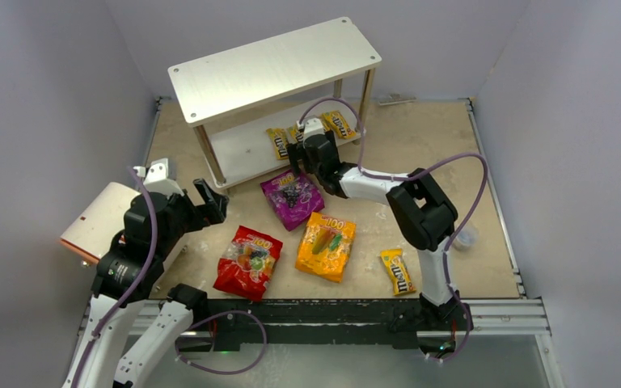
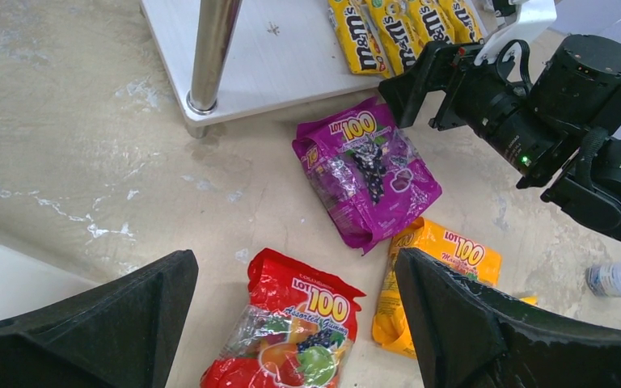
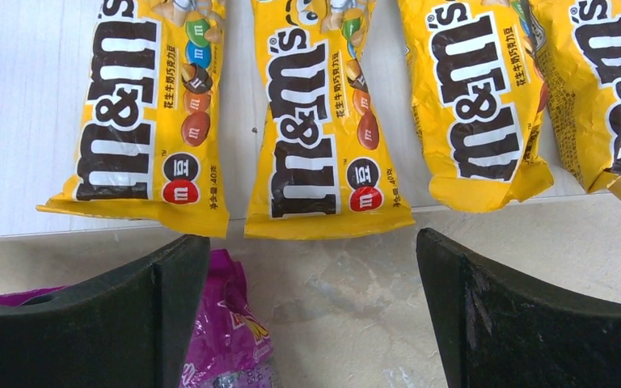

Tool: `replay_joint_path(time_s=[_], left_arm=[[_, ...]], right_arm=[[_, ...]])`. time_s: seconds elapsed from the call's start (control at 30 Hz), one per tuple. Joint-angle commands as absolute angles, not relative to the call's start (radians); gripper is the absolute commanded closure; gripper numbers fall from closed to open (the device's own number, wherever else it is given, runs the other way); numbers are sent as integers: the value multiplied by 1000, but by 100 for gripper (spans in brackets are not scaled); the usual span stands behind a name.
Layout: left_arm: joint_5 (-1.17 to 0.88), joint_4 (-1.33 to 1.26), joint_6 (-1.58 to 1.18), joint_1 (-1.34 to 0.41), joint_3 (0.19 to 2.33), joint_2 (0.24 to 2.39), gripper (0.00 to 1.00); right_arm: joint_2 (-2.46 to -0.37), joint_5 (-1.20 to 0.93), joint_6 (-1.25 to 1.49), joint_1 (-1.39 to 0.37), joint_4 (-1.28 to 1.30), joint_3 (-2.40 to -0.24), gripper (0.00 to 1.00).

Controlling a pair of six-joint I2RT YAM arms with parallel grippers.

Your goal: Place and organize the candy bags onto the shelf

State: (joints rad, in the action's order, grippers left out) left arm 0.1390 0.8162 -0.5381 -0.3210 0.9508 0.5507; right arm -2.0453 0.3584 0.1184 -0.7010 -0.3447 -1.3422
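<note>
Candy bags, Lena: what have the fingers got hold of?

Nothing, Tom. The right gripper (image 3: 311, 259) stands spread and empty at the front lip of the lower board of the white two-tier shelf on thin round legs (image 1: 275, 65). Just above its fingertips, across the top of the right wrist view, lie the narrow yellow M&M's packets (image 3: 319, 121), flat on that board with their near ends at the edge. The left gripper (image 2: 293, 267) is spread and empty too, at the left of the overhead view, looking down on the glossy red fruit-print pouch (image 2: 299, 319).

So which step is in hand?

I judge it to be straightening the yellow packets already on the shelf. The glossy purple grape-print pouch (image 1: 291, 198) lies just below the right gripper, at the lower left of its view, so it is nearest for the next pick. I would pinch it at a crimped end, not across the puffed middle, since the slick film may slip. Lift it clear of the board's lip, come in low under the top board, and set it down left of the yellow row without nudging that row.

And the count?

Three big pouches, all on the beige tabletop (image 1: 453, 162) at mid-frame: purple, red, and a glossy orange fruit-print pouch (image 1: 326, 245). Five packets: four on the lower board, and a fifth packet (image 1: 398, 271) alone at the lower right. One shelf, two boards. Also one cream cylinder with an orange rim (image 1: 101, 222) at the far left, and one small clear container (image 1: 465, 238) at the right, too blurred to name.
</note>
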Motion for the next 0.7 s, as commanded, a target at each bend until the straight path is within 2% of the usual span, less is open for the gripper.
replay_joint_path(time_s=[0.0,0.13,0.37,0.53,0.6,0.67], left_arm=[[124,783,-533,-316,949,546,0],[96,765,-521,-316,945,531,0],[9,689,-512,-316,906,512,0],[-64,616,-508,-316,850,519,0],[-93,571,-518,-316,818,520,0],[-126,532,-527,-316,794,529,0]], right_arm=[[-1997,382,110,-703,-354,-1342,1],[-1882,397,150,-703,-319,-1262,1],[-1595,423,220,-703,-312,-983,1],[-1430,433,351,-703,-123,-849,1],[-1383,498,482,-696,77,-843,1],[-1329,462,527,-682,209,-831,1]])
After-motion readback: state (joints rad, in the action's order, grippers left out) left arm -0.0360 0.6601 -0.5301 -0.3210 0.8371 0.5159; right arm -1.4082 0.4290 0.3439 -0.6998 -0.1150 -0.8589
